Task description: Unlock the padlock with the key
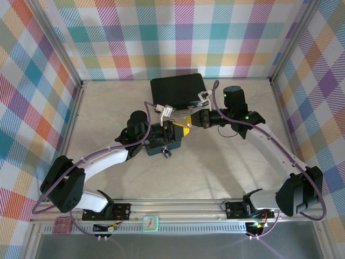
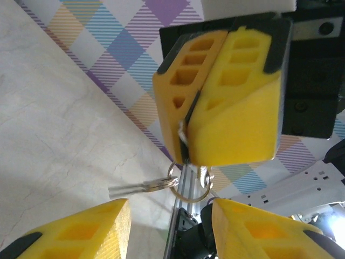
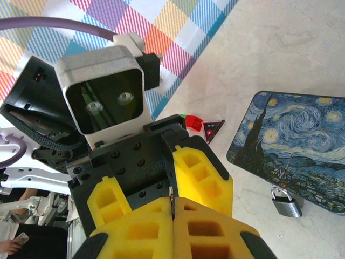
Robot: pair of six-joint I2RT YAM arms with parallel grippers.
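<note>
Left fingers: on my left wrist camera the left gripper (image 2: 168, 209) stands open, its two yellow pads cut off by the bottom edge and holding nothing.
Key: the key (image 2: 135, 189) hangs in the air between those pads, lying about level from a small ring (image 2: 172, 174), clear of the table (image 2: 59, 135).
Right fingers: the right gripper (image 2: 186, 157) is pressed closed on a thin metal piece (image 2: 182, 132), and the ring dangles just below the tips.
Hidden: most of that piece is buried between the pads, so I cannot tell what it is. On the right wrist camera it is just a sliver at the seam.
Box: the right wrist camera gives me the starry-night box (image 3: 291, 143) lying flat, cut off at the right edge. From the top camera it is mostly covered by the left gripper.
Padlock: the padlock (image 3: 285, 200) stands on the table against the box's near edge, shackle closed, well apart from the key. From above it is a small speck (image 1: 167, 154).
Case: a black case (image 1: 178, 89) lies behind the grippers, near the back wall.
Writing: a red tag (image 3: 207, 127) on the table carries print too small for me to read.
</note>
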